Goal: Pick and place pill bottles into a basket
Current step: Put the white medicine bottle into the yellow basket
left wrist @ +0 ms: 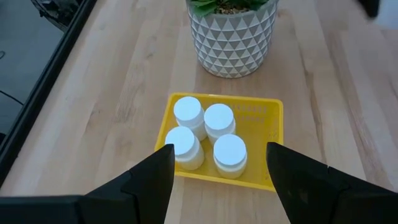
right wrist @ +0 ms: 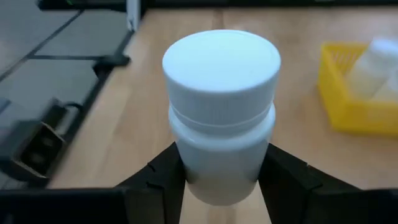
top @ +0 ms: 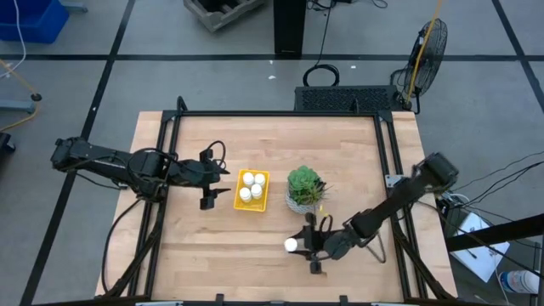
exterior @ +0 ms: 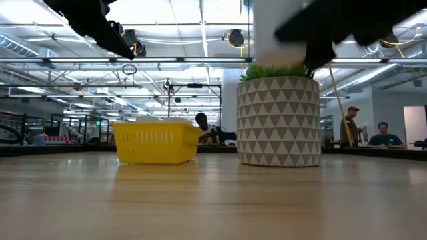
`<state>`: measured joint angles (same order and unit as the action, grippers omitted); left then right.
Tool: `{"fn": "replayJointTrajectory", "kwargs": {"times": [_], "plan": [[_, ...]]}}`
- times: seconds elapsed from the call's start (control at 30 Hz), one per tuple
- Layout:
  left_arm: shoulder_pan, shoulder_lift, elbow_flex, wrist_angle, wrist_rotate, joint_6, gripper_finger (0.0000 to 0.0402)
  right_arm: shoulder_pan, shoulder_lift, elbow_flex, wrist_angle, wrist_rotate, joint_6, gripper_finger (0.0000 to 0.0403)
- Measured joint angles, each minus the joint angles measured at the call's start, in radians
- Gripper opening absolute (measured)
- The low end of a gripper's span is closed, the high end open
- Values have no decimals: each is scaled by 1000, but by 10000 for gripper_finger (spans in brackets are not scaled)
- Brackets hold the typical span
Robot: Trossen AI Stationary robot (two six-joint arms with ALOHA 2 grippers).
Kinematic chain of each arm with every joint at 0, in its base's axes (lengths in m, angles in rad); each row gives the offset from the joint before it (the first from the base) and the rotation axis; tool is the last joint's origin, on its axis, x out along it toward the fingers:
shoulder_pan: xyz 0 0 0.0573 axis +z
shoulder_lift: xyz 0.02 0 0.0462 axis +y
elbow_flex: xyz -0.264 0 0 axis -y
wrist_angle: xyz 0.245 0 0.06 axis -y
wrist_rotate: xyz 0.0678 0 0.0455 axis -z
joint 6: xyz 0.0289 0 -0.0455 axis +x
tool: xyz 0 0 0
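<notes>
The yellow basket [top: 253,189] stands on the table left of the potted plant and holds several white pill bottles [left wrist: 205,134], standing upright on their bases. My left gripper [top: 207,187] hovers open just left of the basket, its fingers [left wrist: 155,180] apart in front of the basket's near wall [left wrist: 221,177]. My right gripper [top: 308,246] is near the table's front edge, below the plant, shut on one white pill bottle [right wrist: 221,112]. That bottle also shows in the high view [top: 291,246] and at the top of the low view [exterior: 277,30]. My right gripper pinches the bottle's body below the cap [right wrist: 217,180] between its two fingers [right wrist: 163,177], one on each side. The fingers come about level from the table's right side. The bottle stands roughly upright, cap [right wrist: 221,59] up, lifted clear of the table.
A green plant in a white patterned pot [top: 304,191] stands right of the basket and behind my right gripper, also in the low view [exterior: 279,120]. Black frame rails [top: 391,170] run along the table's sides. People sit in the room beyond the table [exterior: 383,133].
</notes>
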<state>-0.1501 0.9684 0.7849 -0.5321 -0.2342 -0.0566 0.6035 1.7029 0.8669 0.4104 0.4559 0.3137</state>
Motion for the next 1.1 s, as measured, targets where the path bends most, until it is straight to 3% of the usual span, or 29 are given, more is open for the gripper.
{"fn": "replayJointTrajectory", "kwargs": {"times": [0.27, 0.5, 0.83, 1.1], "plan": [[24, 0, 0, 6, 6, 1, 255, -100, -301, 0, -243, -33, -117, 155], [92, 0, 17, 33, 76, 58, 255, -349, -457, 0, -334, -248, -215, 157], [151, 43, 220, -100, 114, 150, 255, -630, -462, 24, -340, -517, -293, 157], [171, 256, 473, -223, 154, 232, 255, -676, -337, 141, -332, -616, -356, 159]]}}
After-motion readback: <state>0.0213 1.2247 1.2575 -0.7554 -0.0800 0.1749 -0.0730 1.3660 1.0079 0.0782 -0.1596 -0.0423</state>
